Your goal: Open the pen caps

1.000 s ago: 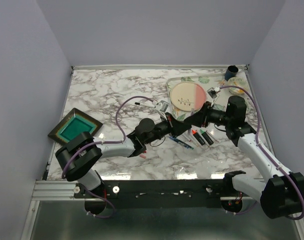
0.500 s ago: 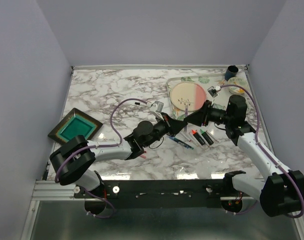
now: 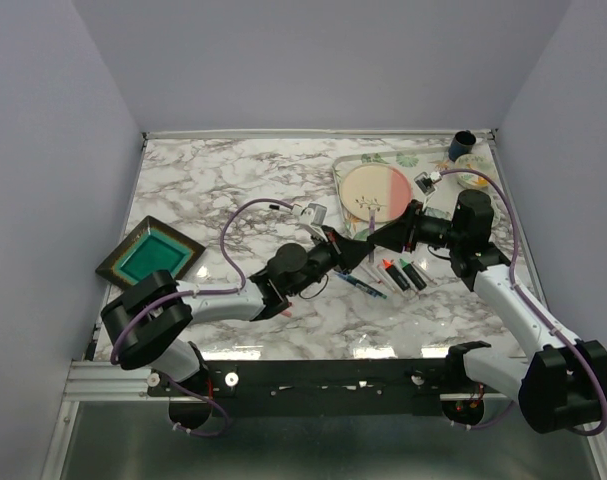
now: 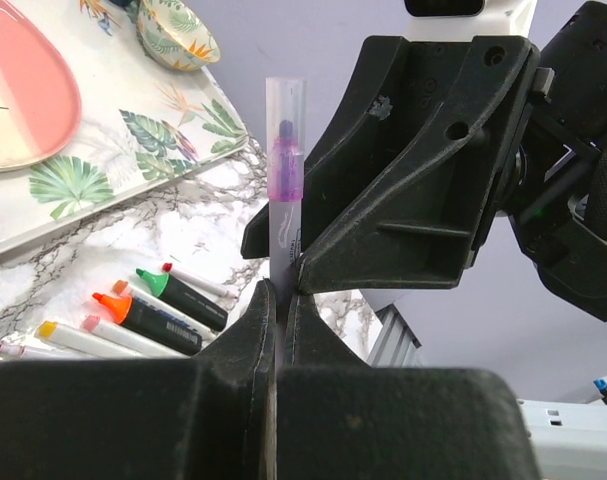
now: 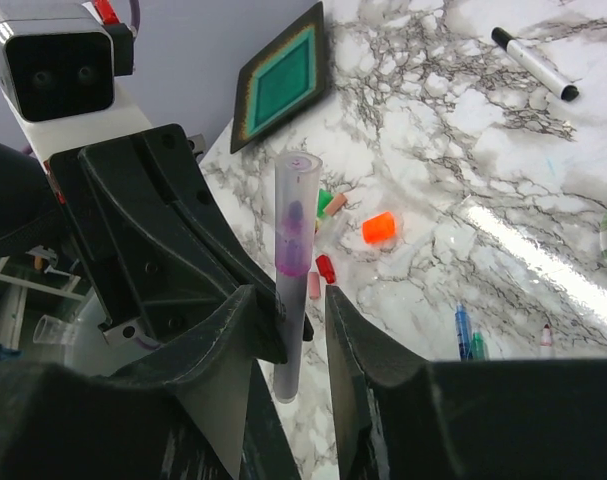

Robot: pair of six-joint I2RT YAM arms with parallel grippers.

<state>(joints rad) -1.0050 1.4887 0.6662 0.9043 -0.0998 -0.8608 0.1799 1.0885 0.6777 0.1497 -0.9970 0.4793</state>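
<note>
**Pen Caught Between Both Sets of Jaws, Just Off the Tray's Near Edge**

Found the left jaws closed right down on the barrel of a slim pen (image 4: 280, 250), with no gap between them. Saw the pen standing up out of that grip, with its clear pen cap (image 4: 285, 110), purple inside, seated over the tip at the free end. Found the right jaws partway open, one on each side of the same pen. Made out a sliver of space on one side in the right wrist view, and could not tell whether either one pressed on it. Located this meeting point just off the near edge of the leaf-print tray (image 3: 363, 158), lifted above the worktop (image 3: 233, 190).

Saw the left arm (image 3: 223, 300) stretched low and long toward the tray from the near left. Saw the right arm (image 3: 508, 300) rising along the tray's right side, bent sharply at the elbow, with the forearm pointing left to meet the other.

Noted two black highlighters (image 3: 394, 274) lying just in front of the tray, orange and green at their ends. Noted a loose orange cap (image 5: 379, 228) and a red cap (image 5: 325, 268) on the worktop, off toward the tray's near left.
</note>
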